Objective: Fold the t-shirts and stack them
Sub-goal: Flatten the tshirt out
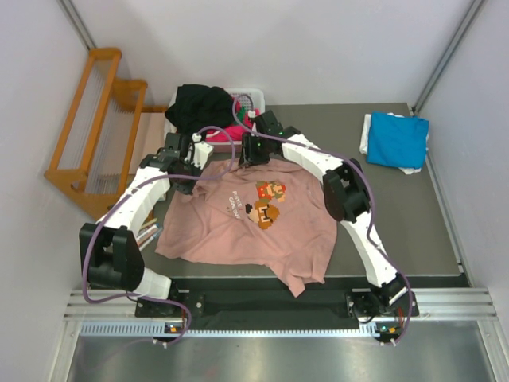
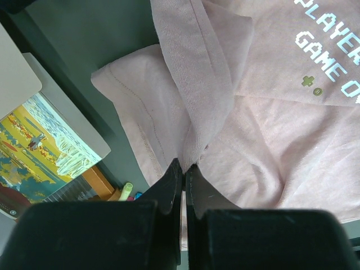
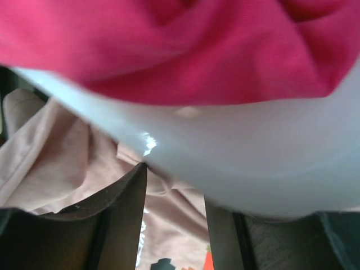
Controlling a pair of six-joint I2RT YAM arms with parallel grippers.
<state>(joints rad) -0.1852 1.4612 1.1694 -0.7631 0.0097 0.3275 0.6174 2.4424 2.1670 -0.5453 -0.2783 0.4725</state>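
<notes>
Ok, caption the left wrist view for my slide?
Left gripper shut on a raised fold of the salmon-pink cloth t-shirt.

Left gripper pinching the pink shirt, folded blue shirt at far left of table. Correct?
No. The folded blue shirt lies at the far right of the table, as the top external view shows. The left gripper does pinch the pink shirt.
</notes>
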